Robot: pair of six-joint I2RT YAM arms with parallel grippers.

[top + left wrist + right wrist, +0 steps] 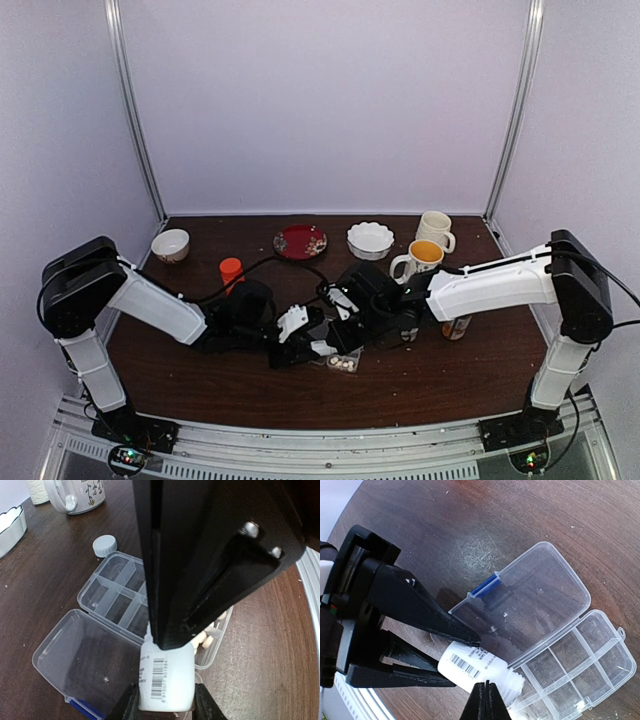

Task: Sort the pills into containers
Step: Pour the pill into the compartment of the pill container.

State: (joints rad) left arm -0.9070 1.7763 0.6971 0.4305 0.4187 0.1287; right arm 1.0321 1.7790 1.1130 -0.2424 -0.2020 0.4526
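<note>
One clear pill box (575, 665) lies open on the desk (450, 385), near the middle and just nearer than the two grippers. Its lid (540, 595), which has one blue latch (485, 586), is folded flat beside it. The cells (117, 597) run in two rows, but the arms cover part of the box, so they cannot be counted. Most of the cells in view are empty. A few cream pills (205, 639) lie in more than one cell at the box's near end, partly hidden, so their number cannot be told. The left gripper (166, 690) is partly closed around one white bottle (165, 680) with a barcode label, one finger on each side. The bottle's cap is off and its threaded neck points at the box edge. The right gripper (485, 685) is fully closed and holds nothing. Its tip is right at the bottle's neck, though contact cannot be told. One grey cap (105, 545) lies on the desk just beyond the box. Along the far side stand two bowls, a small one (170, 244) at the left and a scalloped white one (370, 240), with one red plate (300, 241) between them. Two mugs (435, 229) (418, 260) stand to the right. One orange bottle (231, 271) stands left of centre, and one more bottle (457, 327) stands under the right arm.
</note>
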